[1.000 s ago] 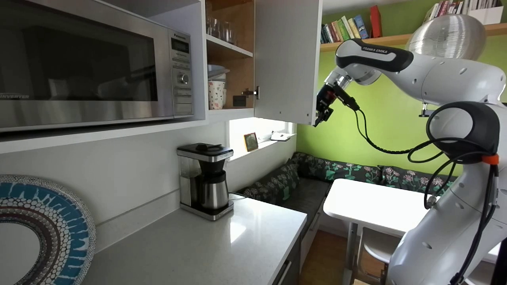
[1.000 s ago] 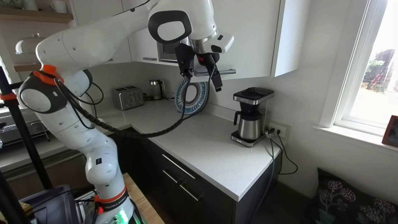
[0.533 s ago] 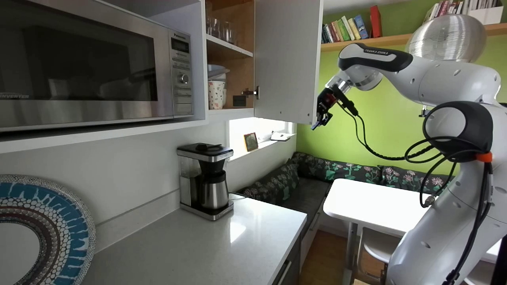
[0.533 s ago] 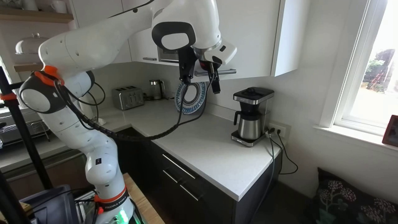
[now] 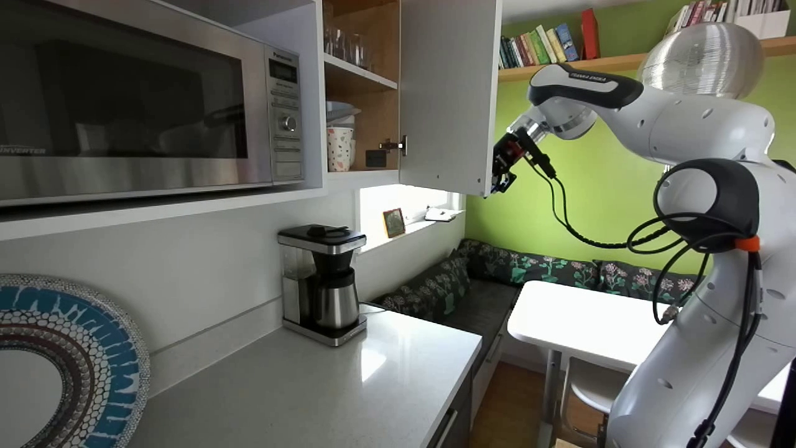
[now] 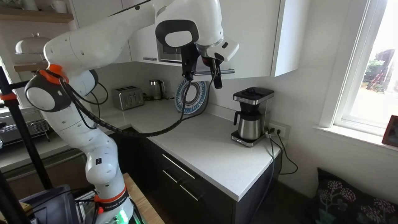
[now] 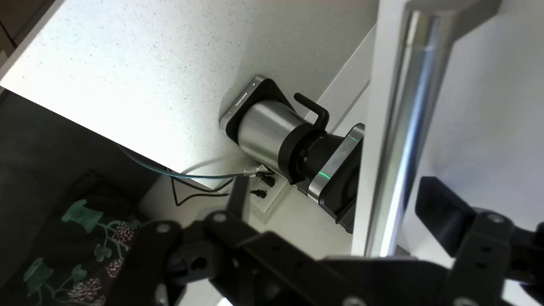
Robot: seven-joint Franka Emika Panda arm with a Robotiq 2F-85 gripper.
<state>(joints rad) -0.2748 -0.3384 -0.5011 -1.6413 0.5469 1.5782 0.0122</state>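
A: Closest first. Gripper?
B: Gripper (image 7: 340, 202) released, jaws spread wide, nothing clenched. In the wrist view the bar handle (image 7: 403, 148) shows between them. Contact with it: can't tell.
A: Step in hand?
B: My reading: lining up at the bar handle, grip not made. Next move, I'd judge, calls for steadiness: bar kept centred between the jaws, and care with the door edge close alongside it. Depth is hard to read from here.
A: Describe the handle.
B: Round, polished metal, bright streak of reflection down its length, mount visible at one end. Sits on the outer face of the cabinet door (image 6: 248, 40), by the lower edge. In that exterior view it runs nearly level, partly hidden by the gripper.
A: And the door?
B: Plain, pale, standing swung out from the cabinet (image 5: 373, 124). Inside: a speckled cup (image 5: 339, 149) low down, glasses (image 5: 357, 53) above.
A: Farther off?
B: Lower down, coffee maker (image 6: 251, 116) upright on the counter (image 6: 192, 140), in both exterior views. Beyond, dark flowered cushions (image 5: 541, 267). Farthest noted: books (image 5: 538, 46) on a wall shelf (image 5: 615, 63).
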